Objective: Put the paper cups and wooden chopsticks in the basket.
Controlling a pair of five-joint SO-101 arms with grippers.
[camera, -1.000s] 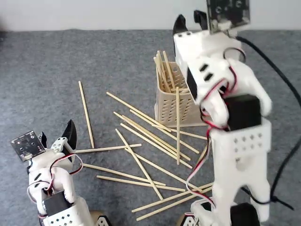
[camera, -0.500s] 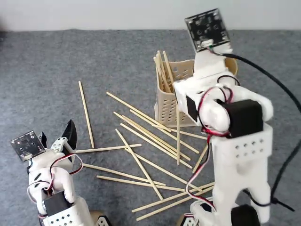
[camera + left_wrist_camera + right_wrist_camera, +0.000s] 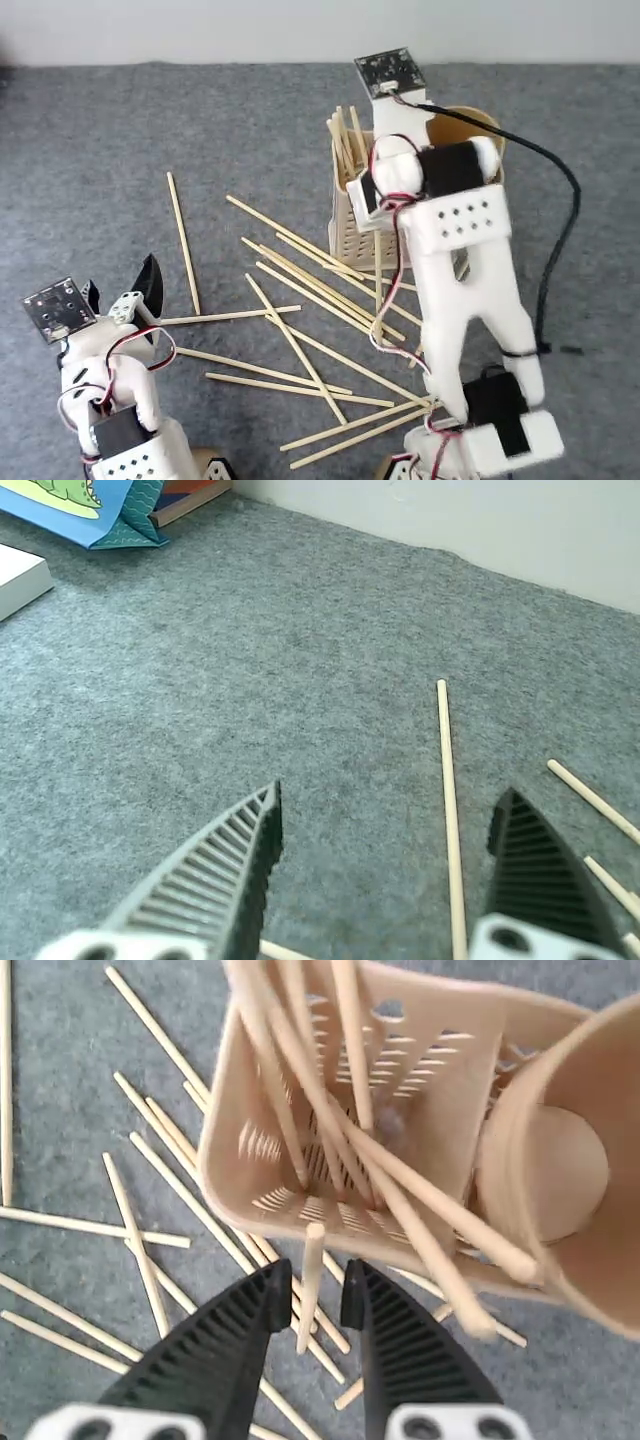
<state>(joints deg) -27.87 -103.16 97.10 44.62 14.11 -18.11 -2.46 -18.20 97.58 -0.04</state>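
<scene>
Right jaws: two black ribbed plastic blades, parted by a narrow gap and gripping nothing, above the basket's wall.
Seen through that gap: one leaning chopstick (image 3: 308, 1290), a thin round stick of pale wood, thinner than the gap, propped against the outside of the basket.
Basket: one beige perforated plastic basket (image 3: 260, 1160), rectangular with slotted walls, standing upright on the worktop.
Sticks inside: about six wooden chopsticks in the basket (image 3: 345, 1040), tilted and crossing, with their ends above the rim.
Cup: one tan paper cup (image 3: 550, 1170), round with a smooth wall and its mouth upward. It appears to sit in one end of the basket and rises above the rim.
Left jaws: the same black ribbed pair, spread wide and holding nothing, low over the worktop and well apart from the basket.
Ahead of them: one lone chopstick (image 3: 447, 780) lying flat.
Scattered: roughly fifteen loose chopsticks (image 3: 295, 350) lying between the arms, many of them crossing. The overlaps blur the exact count.
Worktop: grey carpet-textured worktop (image 3: 250, 130).
</scene>
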